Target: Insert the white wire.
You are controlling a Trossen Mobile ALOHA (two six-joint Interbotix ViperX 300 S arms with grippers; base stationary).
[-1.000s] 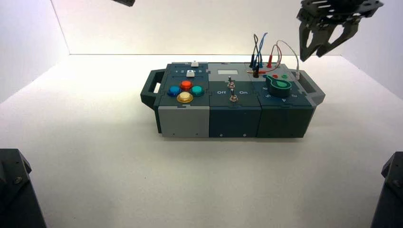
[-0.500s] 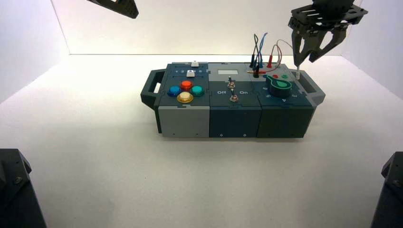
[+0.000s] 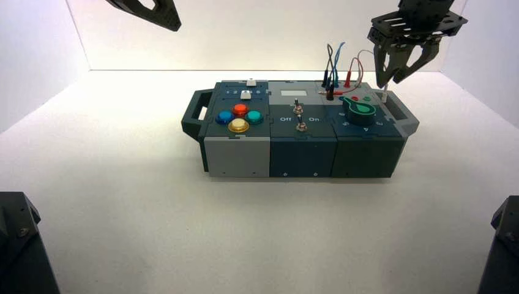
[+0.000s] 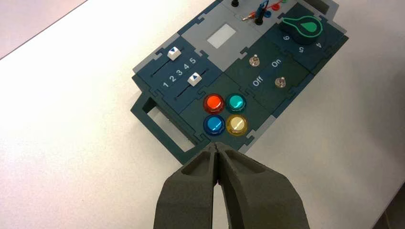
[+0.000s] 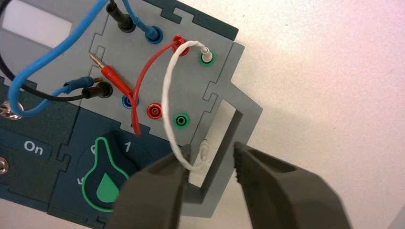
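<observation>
- shows white wire (image 5: pixel 167 90) at right end of box (image 3: pixel 300 156), curving in a loop above top panel
- has one end plugged into far green-ringed socket (image 5: pixel 213 63), close to far right corner
- has other end free: pale plug (image 5: pixel 204 149) hanging at opening of right handle (image 5: pixel 248 112), not in any socket
- at work above right handle: right gripper (image 5: pixel 211 150), fingers wide apart, one to each side of free plug
- no grip on plug; cannot tell whether white wire touches a finger
- idle past left end of box: left gripper (image 4: pixel 216 144), fingertips together, nothing between
- near side of same panel, in a row: black socket with black plug (image 5: pixel 95 91) in, then blue socket (image 5: pixel 127 101), red socket (image 5: pixel 154 110), near green socket (image 5: pixel 181 120)
- runs red wire (image 5: pixel 149 64) from far red socket (image 5: pixel 180 44); red plug (image 5: pixel 114 78) lies loose across panel, metal pin bare
- runs blue wire (image 5: pixel 55 47) from far blue socket (image 5: pixel 154 35); blue plug (image 5: pixel 79 84) loose, pin beside near black plug
- on near right part of box: green-edged knob (image 5: pixel 107 188)
- middle: pale display (image 4: pixel 221 36), two metal toggle switches (image 4: pixel 254 60)
- left part: two white sliders (image 4: pixel 194 78), plus red, green, blue and yellow buttons (image 4: pixel 214 102)
</observation>
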